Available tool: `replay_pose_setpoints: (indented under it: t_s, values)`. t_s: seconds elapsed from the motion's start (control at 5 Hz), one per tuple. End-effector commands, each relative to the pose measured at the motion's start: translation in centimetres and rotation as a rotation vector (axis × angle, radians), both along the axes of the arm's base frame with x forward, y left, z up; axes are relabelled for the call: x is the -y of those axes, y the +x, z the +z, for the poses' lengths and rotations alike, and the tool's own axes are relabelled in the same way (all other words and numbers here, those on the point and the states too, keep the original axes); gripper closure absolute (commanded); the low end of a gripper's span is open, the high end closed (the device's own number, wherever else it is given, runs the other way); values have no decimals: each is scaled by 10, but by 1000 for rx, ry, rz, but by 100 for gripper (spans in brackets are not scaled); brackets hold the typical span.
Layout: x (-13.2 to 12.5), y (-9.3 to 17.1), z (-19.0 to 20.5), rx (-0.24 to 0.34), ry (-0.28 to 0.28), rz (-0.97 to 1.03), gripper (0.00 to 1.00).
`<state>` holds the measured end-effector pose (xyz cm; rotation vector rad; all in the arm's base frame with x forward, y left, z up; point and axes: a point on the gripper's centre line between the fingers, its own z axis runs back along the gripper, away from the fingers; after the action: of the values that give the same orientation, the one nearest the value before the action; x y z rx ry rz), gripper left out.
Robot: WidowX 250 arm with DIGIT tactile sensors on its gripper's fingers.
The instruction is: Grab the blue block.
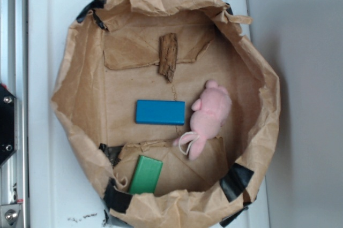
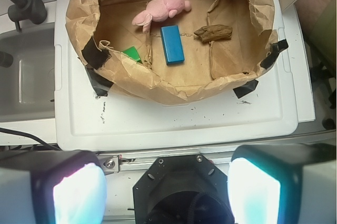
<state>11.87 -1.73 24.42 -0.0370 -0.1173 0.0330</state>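
Note:
The blue block (image 1: pixel 160 112) lies flat on the floor of a rolled-down brown paper bag (image 1: pixel 75 73), near its middle; in the wrist view the blue block (image 2: pixel 172 44) shows far ahead inside the bag. My gripper (image 2: pixel 167 190) is open, its two wide-apart fingers (image 2: pixel 79 192) framing the bottom of the wrist view with nothing between them. It hovers high over the robot's black base, well short of the bag. The gripper does not appear in the exterior view.
Inside the bag also lie a pink plush toy (image 1: pixel 210 115) right beside the blue block, a green block (image 1: pixel 145 175) near the bag's wall, and a brown piece of wood (image 1: pixel 168 55). The bag stands on a white tray (image 1: pixel 48 35). A sink (image 2: pixel 26 77) lies left in the wrist view.

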Motion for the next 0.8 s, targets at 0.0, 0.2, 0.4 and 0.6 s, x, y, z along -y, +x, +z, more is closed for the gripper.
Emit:
replay_pose_setpoints:
  t_s: [0.0,0.2,0.4,0.6]
  values:
    - [0,0,0,0,0,0,0]
    - [1,24,0,-12,-41,-24,0]
    - [-9,48,-17,-25,-32,-83,0]
    - [-16,71,-31,-22,-31,-85,0]
